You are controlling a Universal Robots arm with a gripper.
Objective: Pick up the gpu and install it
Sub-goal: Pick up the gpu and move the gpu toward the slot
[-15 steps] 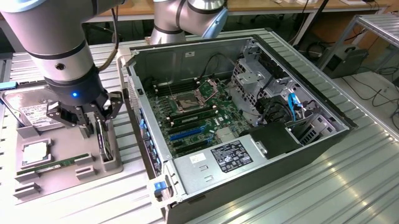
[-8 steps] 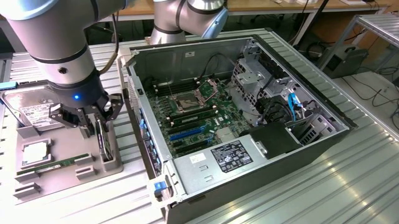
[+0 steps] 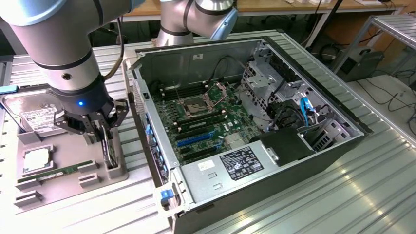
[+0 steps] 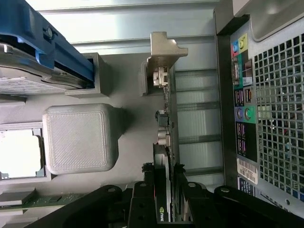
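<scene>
The gpu (image 3: 111,153) stands on edge in a slot of the grey holder tray (image 3: 78,190), at the exterior view's left beside the open computer case (image 3: 260,122). My gripper (image 3: 104,132) comes down onto its upper edge. In the wrist view the gpu (image 4: 166,137) shows edge-on, with its silvery bracket (image 4: 164,52) at the far end. My gripper (image 4: 164,202) has a black finger pressed against each face of the card, so it is shut on it. The card still sits in the tray. Blue expansion slots (image 3: 195,140) lie on the motherboard inside the case.
The tray also holds a silver hard drive (image 3: 36,117), a processor (image 3: 38,160) and a green memory stick (image 3: 55,173). The case's rear panel with ports (image 4: 244,118) stands close beside the card. A drive cage (image 3: 260,87) and a power supply (image 3: 240,163) fill parts of the case.
</scene>
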